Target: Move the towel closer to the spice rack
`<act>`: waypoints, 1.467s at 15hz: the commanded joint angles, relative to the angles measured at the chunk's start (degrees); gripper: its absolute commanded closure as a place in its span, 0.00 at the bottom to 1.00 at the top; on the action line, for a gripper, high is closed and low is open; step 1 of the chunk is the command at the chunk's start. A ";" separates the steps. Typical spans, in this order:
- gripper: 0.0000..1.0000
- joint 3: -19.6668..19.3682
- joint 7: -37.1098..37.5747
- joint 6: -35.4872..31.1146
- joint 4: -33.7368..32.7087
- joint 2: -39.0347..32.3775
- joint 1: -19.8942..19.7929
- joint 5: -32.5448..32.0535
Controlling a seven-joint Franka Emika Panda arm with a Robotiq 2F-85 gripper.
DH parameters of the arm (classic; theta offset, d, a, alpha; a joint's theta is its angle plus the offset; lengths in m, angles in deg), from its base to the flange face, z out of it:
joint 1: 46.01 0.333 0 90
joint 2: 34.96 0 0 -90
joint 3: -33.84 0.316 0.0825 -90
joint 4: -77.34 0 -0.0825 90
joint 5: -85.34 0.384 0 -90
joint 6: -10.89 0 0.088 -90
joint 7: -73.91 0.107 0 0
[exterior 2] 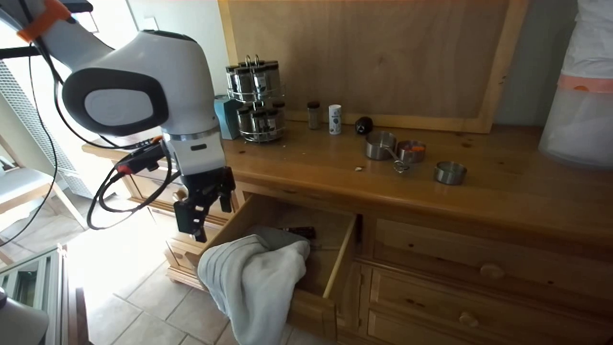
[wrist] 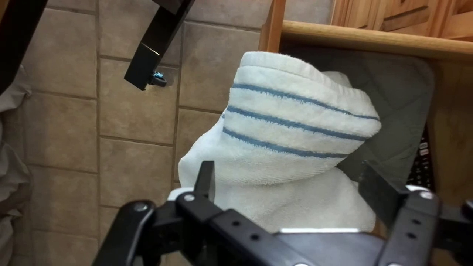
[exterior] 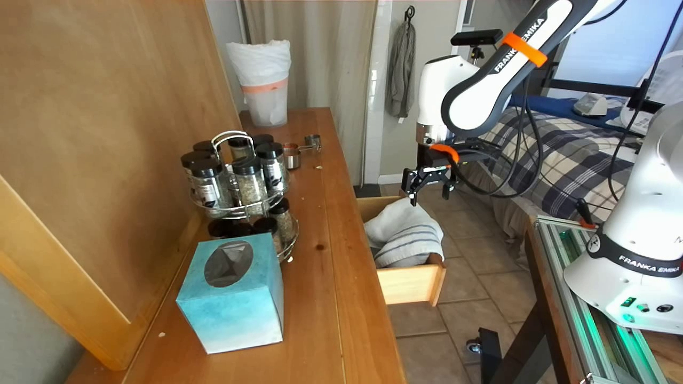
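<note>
A white towel with blue stripes lies bunched over the front of an open drawer; it shows in both exterior views (exterior: 408,229) (exterior 2: 268,278) and in the wrist view (wrist: 292,122). The wire spice rack (exterior: 248,186), two tiers of black-lidded jars, stands on the dresser top; it also shows in an exterior view (exterior 2: 258,103). It is out of the wrist view. My gripper (exterior: 430,193) is open and empty above the towel, apart from it; it shows too in an exterior view (exterior 2: 212,221). In the wrist view its fingers (wrist: 286,173) are wide apart over the towel.
The open drawer (exterior 2: 316,311) also holds a grey cloth (wrist: 391,85) and a dark item (exterior 2: 301,232). On the dresser top (exterior: 315,298) stand a blue tissue box (exterior: 235,293), metal measuring cups (exterior 2: 380,145), small bottles (exterior 2: 334,120) and a lined bin (exterior: 264,85).
</note>
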 commanded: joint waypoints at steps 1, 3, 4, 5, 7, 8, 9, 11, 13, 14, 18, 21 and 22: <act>0.00 -1.13 0.06 0.09 -0.05 0.02 1.14 -0.10; 0.00 -1.13 0.06 0.09 -0.05 0.03 1.14 -0.10; 0.00 -1.37 -0.08 -0.28 -0.27 -0.79 0.97 -0.04; 0.00 -1.78 -0.08 -1.01 -0.53 -2.13 0.67 -0.02; 0.00 -2.84 -0.36 -1.94 -0.71 -3.90 0.26 -0.07; 0.00 -3.47 -1.19 -2.10 -0.81 -4.54 0.24 0.51; 0.00 -4.12 -1.92 -2.76 -0.92 -5.43 0.18 0.76; 0.00 -5.28 -3.15 -2.87 -1.24 -7.05 0.24 1.11; 0.00 -6.26 -4.08 -3.10 -1.63 -8.85 0.37 0.95; 0.00 -6.63 -4.68 -3.19 -1.81 -9.56 0.43 1.20; 0.00 -7.52 -8.08 -6.19 -2.71 -12.99 0.48 3.52; 0.00 -7.11 -11.96 -10.02 -3.64 -15.43 0.25 7.50; 0.00 -6.96 -13.08 -11.04 -3.96 -16.17 0.27 8.76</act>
